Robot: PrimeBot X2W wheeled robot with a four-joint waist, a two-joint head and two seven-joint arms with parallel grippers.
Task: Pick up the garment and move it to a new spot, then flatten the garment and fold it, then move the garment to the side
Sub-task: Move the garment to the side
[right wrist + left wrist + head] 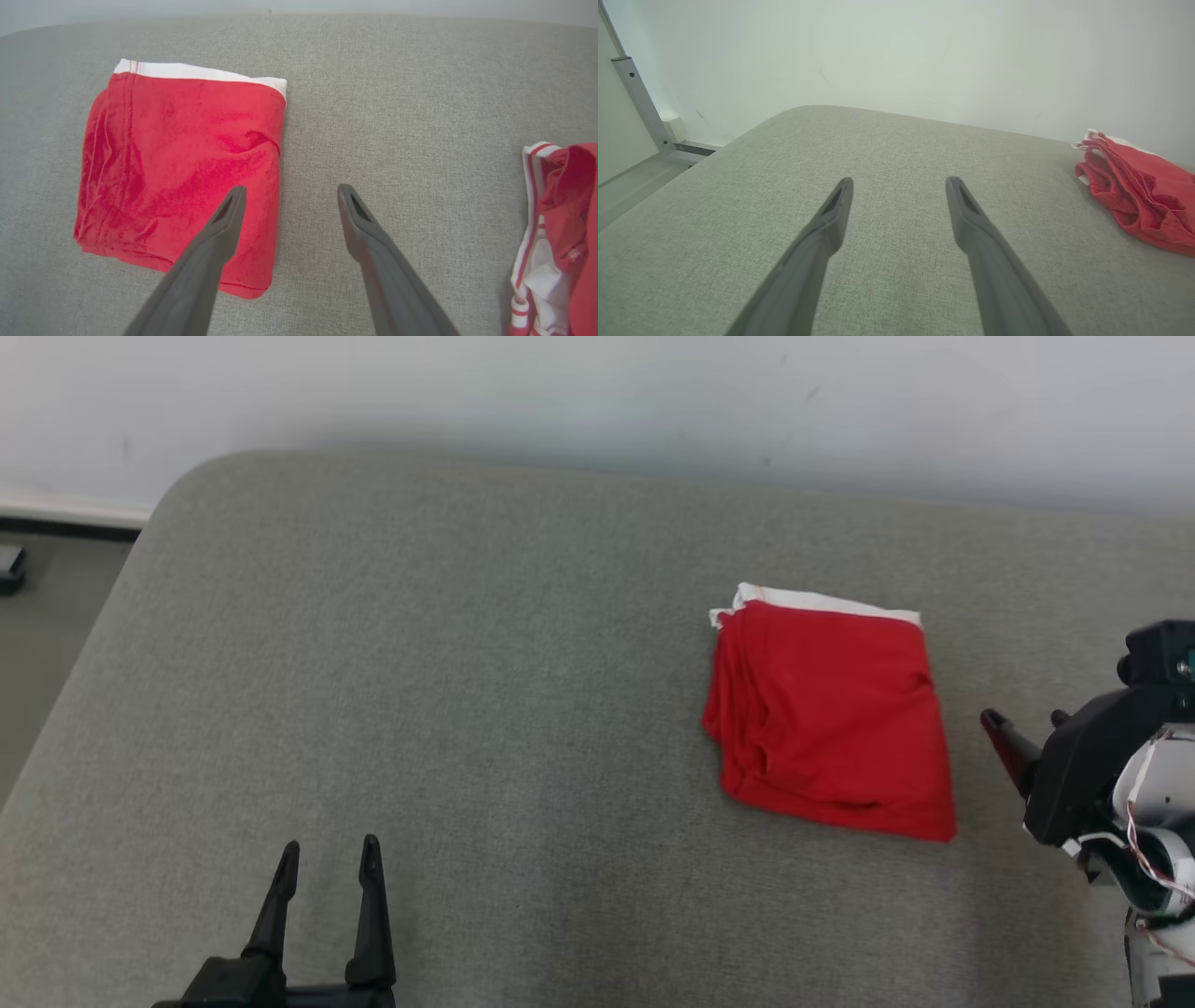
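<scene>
While your right gripper (1024, 719) hangs wide open and empty, it sits just beside the right edge of the folded red garment (831, 719). Your left gripper (330, 845) is likewise spread wide, holding nothing, over bare grey counter (467, 663), well apart from it. You'll see the garment lying flat, white band at its far edge; another red-and-white cloth (570, 196) lies crumpled off to its right.

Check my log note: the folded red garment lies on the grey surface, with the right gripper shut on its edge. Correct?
No: the right gripper is open, holding nothing, as the right wrist view shows. The folded red garment does lie on the grey surface.
</scene>
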